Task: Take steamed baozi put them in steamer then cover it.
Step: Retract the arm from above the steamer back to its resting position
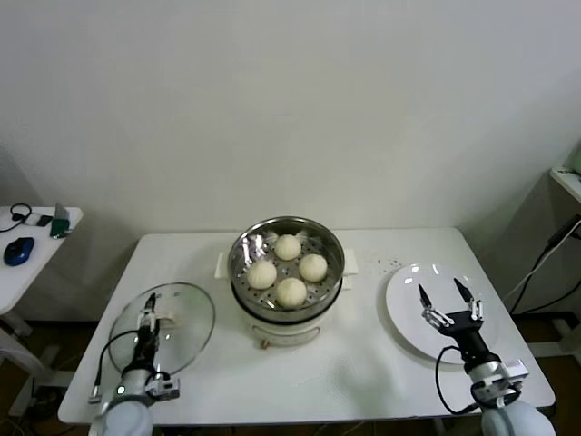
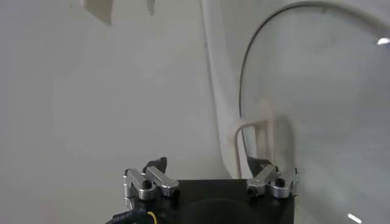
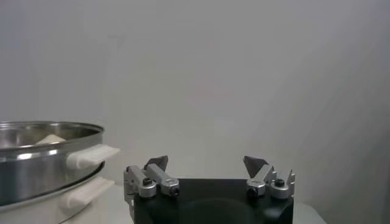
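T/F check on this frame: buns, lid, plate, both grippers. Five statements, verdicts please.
1. All four cream-white round buns sit in the shiny round steel steamer basket. True.
2. The round clear glass lid covers the steamer. False: it lies flat on the white table, to the steamer's left.
3. The flat round white plate holds one bun. False: no bun is on it.
4. The left gripper hangs over the lid, fingers open. True.
5. The right gripper holds a bun. False: it is open over the plate, holding nothing.
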`<state>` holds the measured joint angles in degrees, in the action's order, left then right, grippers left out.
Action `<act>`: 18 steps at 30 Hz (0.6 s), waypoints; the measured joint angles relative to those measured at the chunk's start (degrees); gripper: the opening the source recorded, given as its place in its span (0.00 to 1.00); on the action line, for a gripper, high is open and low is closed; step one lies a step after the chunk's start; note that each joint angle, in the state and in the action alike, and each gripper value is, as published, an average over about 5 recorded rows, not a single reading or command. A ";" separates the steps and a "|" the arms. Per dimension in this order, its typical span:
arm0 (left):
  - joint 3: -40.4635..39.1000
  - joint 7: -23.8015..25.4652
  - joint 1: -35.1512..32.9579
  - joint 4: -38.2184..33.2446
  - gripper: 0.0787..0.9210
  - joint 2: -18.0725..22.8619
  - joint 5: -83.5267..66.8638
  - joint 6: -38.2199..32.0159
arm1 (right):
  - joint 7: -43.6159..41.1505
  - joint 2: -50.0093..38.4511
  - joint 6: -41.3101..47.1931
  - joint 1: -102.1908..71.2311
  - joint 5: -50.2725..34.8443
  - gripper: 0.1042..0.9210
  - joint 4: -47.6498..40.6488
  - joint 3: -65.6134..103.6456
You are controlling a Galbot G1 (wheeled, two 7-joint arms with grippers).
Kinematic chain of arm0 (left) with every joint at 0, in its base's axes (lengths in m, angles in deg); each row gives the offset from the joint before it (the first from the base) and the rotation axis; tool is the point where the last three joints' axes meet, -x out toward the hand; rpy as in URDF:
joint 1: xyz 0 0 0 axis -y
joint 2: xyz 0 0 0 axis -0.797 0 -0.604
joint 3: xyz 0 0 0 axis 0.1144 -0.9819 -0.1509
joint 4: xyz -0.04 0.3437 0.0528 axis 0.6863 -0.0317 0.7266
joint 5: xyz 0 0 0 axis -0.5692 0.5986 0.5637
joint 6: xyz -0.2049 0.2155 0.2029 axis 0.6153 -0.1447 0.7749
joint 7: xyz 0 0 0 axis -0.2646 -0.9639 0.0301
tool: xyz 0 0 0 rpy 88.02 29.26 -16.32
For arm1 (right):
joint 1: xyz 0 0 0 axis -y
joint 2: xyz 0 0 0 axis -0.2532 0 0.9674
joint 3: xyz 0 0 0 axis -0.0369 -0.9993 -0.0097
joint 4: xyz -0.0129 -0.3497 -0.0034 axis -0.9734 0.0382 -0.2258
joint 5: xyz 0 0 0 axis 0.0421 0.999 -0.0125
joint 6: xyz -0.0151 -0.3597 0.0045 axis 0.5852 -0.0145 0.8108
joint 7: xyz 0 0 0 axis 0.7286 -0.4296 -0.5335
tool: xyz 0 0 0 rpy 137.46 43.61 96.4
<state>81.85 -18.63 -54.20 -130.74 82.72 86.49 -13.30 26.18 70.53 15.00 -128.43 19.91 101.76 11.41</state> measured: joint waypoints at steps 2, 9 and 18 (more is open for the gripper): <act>-0.10 -0.34 0.92 0.87 0.88 -0.09 -0.05 -0.14 | -0.15 0.15 -0.03 0.08 0.39 0.88 -0.16 -0.16; -0.72 -1.06 3.57 3.56 0.88 -0.27 -1.02 -0.44 | -0.65 0.81 -0.15 0.34 1.83 0.88 -0.67 -0.72; -0.79 -1.18 4.89 5.60 0.72 -0.54 -2.64 -1.50 | -0.95 1.30 -0.19 0.78 2.96 0.88 -1.13 -0.83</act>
<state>81.05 -19.81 -49.31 -125.13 82.19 83.85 -14.81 25.23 71.82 14.81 -127.65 22.86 100.63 10.58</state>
